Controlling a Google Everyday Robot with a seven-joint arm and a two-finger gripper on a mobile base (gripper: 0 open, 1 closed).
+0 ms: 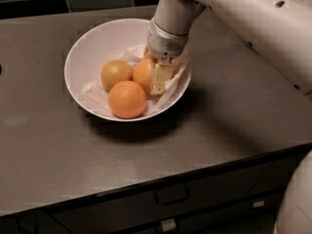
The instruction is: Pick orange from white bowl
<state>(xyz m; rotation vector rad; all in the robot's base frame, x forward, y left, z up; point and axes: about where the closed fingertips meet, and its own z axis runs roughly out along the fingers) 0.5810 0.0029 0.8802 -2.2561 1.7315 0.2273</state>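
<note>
The tool [157,82] is lowered into the white bowl [97,35], at the right-hand part of its hollow. It hangs from a pale arm [234,13] that comes in from the upper right. Its cream-coloured lower end stands upright and lies against the right flank of the orange [143,74], which sits in the bowl just to the tool's left, partly covered by it. The far side of the tool is hidden behind its own grey wrist housing. It cannot be told whether the tool is clamped on the orange or only pressed beside it.

Further left of the tool, touching the orange, lies a yellow-brown fruit [116,74]. In front of the tool and to its left, nearer the camera, rests a larger orange fruit [127,99], close against the other two. All three lie on a crumpled paper liner [95,89]. The liner spreads under the tool and rises along the bowl's wall on the tool's right.

The bowl stands on a dark grey surface [234,121], which stretches well away on every side of the tool. Below the front edge of the surface, well beneath the tool, a drawer handle [171,197] shows on a dark cabinet front.
</note>
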